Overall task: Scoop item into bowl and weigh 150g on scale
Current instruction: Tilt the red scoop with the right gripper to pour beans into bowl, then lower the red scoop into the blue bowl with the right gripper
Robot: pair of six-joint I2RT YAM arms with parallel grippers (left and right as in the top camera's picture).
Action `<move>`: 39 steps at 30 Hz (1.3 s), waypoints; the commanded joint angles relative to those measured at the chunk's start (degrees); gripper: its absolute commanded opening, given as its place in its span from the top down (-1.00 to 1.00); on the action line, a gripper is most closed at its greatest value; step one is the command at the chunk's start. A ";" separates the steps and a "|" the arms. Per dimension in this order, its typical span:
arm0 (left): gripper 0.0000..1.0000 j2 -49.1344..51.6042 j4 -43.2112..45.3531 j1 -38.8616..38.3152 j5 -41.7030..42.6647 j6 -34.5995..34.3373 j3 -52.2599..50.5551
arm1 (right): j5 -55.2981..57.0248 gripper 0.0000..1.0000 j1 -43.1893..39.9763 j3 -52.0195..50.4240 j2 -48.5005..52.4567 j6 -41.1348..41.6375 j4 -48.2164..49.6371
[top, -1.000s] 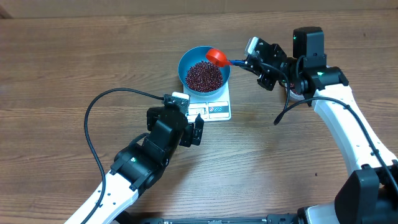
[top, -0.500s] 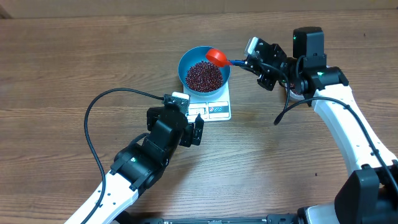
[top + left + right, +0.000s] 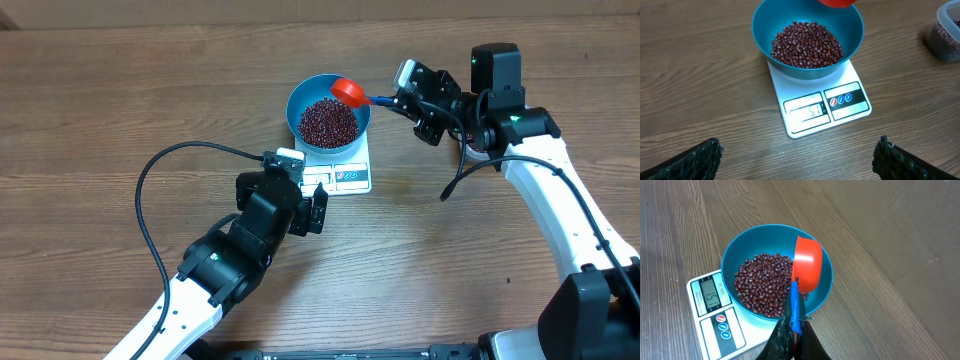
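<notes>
Wood-grain table [image 3: 80, 80] spreads wide beneath a robot's weighing job. At its centre the blue bowl [image 3: 312, 87] sits squarely on the white scale [image 3: 350, 178], with a good heap of maroon beans [image 3: 328, 122] already inside. The right gripper [image 3: 792, 339], jaws pressed tight on a blue handle [image 3: 796, 305], holds a red scoop [image 3: 348, 91] tipped on its side over the bowl's far-right rim. The cup looks empty, and whether it touches the rim cannot be told. The left gripper [image 3: 796, 164] hangs just in front of the scale, fingers spread wide and holding nothing, its camera trained on the display [image 3: 808, 112]. A clear tub [image 3: 946, 31] with more beans stands apart from the scale, at the right edge of the left wrist view.

Judged from here, the job is at its trimming stage. The digits are lit but too blurred to read with confidence, and that reading has to settle the next move. To do it well, the scoop should first lift clear of the bowl, since any lean on the rim would falsify the weight. If more is wanted, fetch a scant scoop from the tub and shake beans in a few at a time, pausing for the figure to steady. If the mark is passed, dip shallowly and carry a few back. The left gripper is best kept off the scale throughout
</notes>
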 commanded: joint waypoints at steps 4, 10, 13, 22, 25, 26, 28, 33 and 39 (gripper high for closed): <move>-0.99 0.09 0.20 0.31 -0.59 -0.94 1.29 | -0.09 0.93 0.11 -0.07 0.44 -0.04 0.13; -0.99 0.09 0.20 0.31 -0.59 -0.94 1.29 | -0.11 0.93 0.11 -0.07 0.44 -0.04 0.13; -0.99 0.09 0.20 0.31 -0.59 -0.94 1.29 | -0.09 0.93 0.11 -0.07 0.44 -0.04 0.11; -0.99 0.09 0.20 0.31 -0.59 -0.94 1.29 | -0.11 0.93 0.11 -0.09 0.44 -0.02 -2.12; -0.99 0.09 0.20 0.31 -0.59 -0.94 1.29 | -0.13 0.93 0.13 -0.13 0.50 -0.02 -3.15; -0.99 0.09 0.20 0.31 -0.59 -0.94 1.29 | -0.15 0.93 0.13 -0.13 0.61 -0.02 -3.34; -0.99 0.09 0.20 0.31 -0.59 -0.94 1.29 | -0.66 0.93 0.22 -0.15 0.81 0.00 -3.61; -0.99 0.09 0.20 0.31 -0.59 -0.94 1.29 | -2.03 0.93 1.29 -0.13 2.16 0.00 -3.54; -0.99 0.09 0.20 0.31 -0.59 -0.94 1.29 | -1.92 0.93 3.37 -0.13 5.01 0.00 -3.08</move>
